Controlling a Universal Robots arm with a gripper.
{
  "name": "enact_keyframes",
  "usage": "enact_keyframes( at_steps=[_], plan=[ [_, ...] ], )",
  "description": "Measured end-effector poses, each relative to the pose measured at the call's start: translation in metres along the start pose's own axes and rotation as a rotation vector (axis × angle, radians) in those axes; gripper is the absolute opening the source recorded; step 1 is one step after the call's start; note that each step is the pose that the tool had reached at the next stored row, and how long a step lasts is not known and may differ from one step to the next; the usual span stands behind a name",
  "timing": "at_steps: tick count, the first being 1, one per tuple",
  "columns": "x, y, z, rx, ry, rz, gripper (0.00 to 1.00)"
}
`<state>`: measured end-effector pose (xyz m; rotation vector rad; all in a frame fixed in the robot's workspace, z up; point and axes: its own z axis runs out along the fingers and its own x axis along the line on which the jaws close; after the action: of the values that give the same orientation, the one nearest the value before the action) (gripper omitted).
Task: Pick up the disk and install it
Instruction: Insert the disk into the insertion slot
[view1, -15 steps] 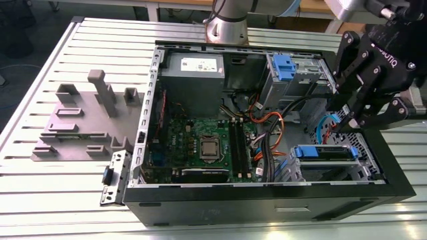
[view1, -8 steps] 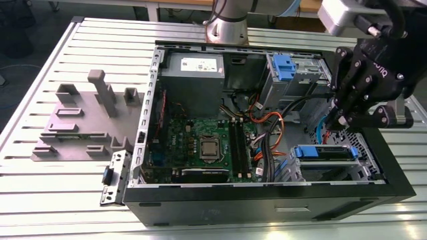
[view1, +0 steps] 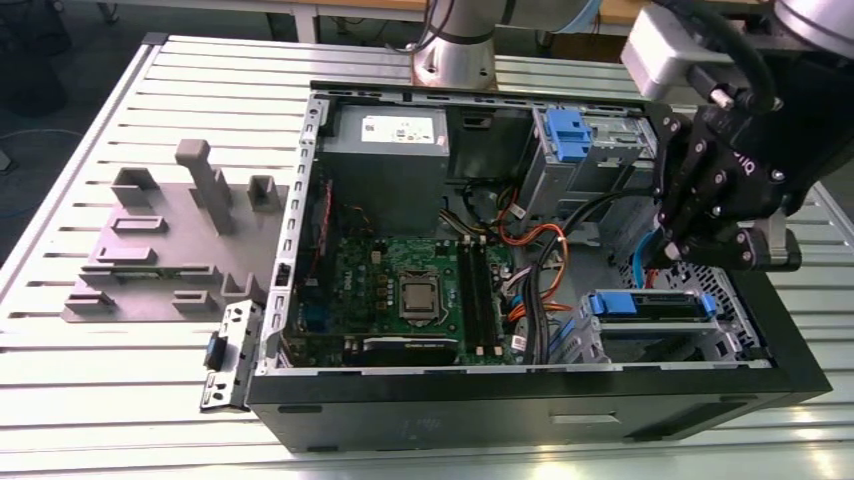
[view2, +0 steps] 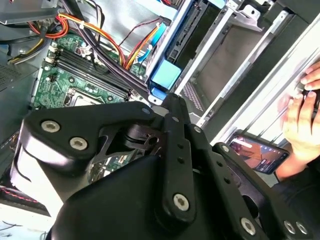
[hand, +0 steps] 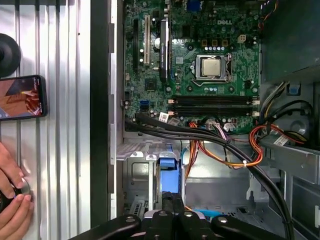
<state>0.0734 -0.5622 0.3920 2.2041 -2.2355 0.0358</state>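
The disk (view1: 650, 305), framed by its blue caddy, lies in the drive bay at the corner of the open computer case (view1: 534, 395) on the exterior view's right. My black gripper (view1: 721, 255) hangs just above that bay. In the first wrist view the two fingers meet in a narrow pair, so the gripper (hand: 172, 200) is shut, with its tips right at the blue end of the disk (hand: 167, 175). I cannot tell whether they touch it. The second wrist view has the gripper (view2: 172, 105) pointing at the same blue disk end (view2: 165, 75).
Orange and black cables (view1: 534, 240) run between the motherboard (view1: 400, 290) and the bay. A second blue caddy (view1: 567, 135) sits in the rear bay beside the grey power supply (view1: 387, 135). A grey fixture (view1: 160, 240) stands on the slatted table. A person's hand (hand: 12, 200) and a phone (hand: 22, 97) lie beside the case.
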Motion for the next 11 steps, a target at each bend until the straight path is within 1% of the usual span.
enact_keyframes(
  at_steps=[11],
  plan=[
    [-0.0004,0.0003,0.02,0.0,-0.0001,0.0,0.11]
  ],
)
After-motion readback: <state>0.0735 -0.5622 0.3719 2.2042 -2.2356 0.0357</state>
